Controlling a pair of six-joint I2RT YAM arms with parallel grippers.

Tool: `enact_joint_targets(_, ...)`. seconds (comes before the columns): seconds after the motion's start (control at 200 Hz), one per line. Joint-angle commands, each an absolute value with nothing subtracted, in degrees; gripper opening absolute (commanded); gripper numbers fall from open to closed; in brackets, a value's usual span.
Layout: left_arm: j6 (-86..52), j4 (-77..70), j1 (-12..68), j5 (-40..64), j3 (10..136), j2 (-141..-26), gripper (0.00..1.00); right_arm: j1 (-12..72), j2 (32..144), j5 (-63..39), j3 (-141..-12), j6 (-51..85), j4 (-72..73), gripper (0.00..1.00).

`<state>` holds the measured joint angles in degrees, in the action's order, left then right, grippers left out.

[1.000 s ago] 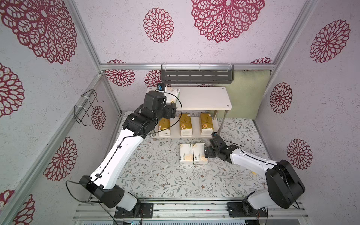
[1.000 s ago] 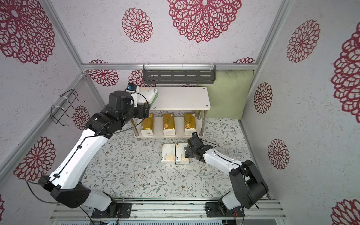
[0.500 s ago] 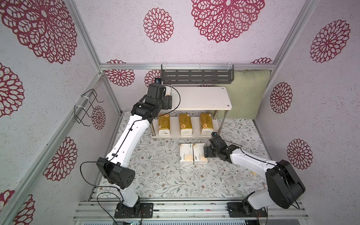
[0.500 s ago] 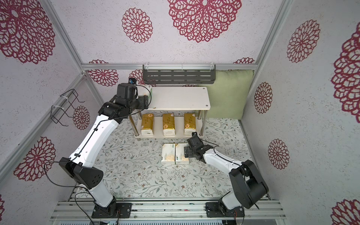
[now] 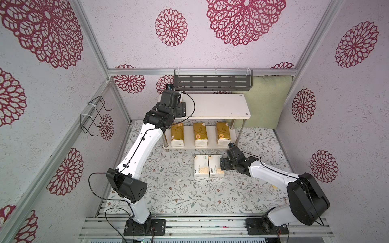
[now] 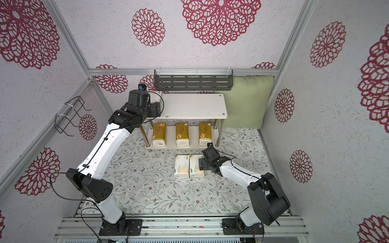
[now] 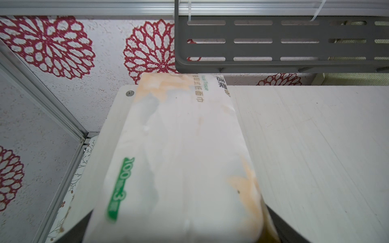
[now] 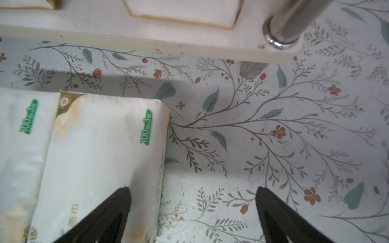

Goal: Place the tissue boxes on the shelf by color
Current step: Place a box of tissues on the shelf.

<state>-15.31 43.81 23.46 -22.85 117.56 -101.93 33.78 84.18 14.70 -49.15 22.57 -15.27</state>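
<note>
Lining walls [image 5: 130, 42], red rosettes [image 5: 171, 27], floral mat [image 5: 179, 185], right end effector [image 8: 192, 189] spread, left end effector [image 5: 181, 109] hold unclear

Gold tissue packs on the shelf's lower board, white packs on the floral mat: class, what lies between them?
The white lower board's front edge and a bare strip of floral-print mat, seen in both top views.

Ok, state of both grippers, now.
Left gripper: around the white pack on the top board; grip cannot be told.
Right gripper: open, holding nothing.
</note>
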Motion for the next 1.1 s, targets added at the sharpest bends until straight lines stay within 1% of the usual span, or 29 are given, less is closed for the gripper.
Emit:
enact_joint_targets(0.0,-15.4,41.3,23.5,-22.5,117.1,-102.9,0.92,34.0,82.9,14.5,-49.7,23.3,-15.6,0.99)
enact_joint_targets(0.355,-14.9,41.0,23.3,-22.2,117.1,-103.8,0.97,34.1,82.7,14.7,-49.7,23.3,-15.7,0.99)
enact_joint_targets(0.455,-14.8,40.7,23.2,-22.3,116.5,-103.5,1.00,34.1,82.6,14.7,-49.6,23.4,-15.7,0.99)
enact_joint_targets(0.525,-14.9,40.8,23.2,-22.2,116.4,-103.3,0.98,34.2,82.7,14.7,-49.6,23.4,-15.6,0.99)
enact_joint_targets(1.091,-14.9,39.5,23.3,-22.1,115.7,-101.7,0.97,34.4,83.1,14.5,-49.6,23.5,-15.3,0.99)
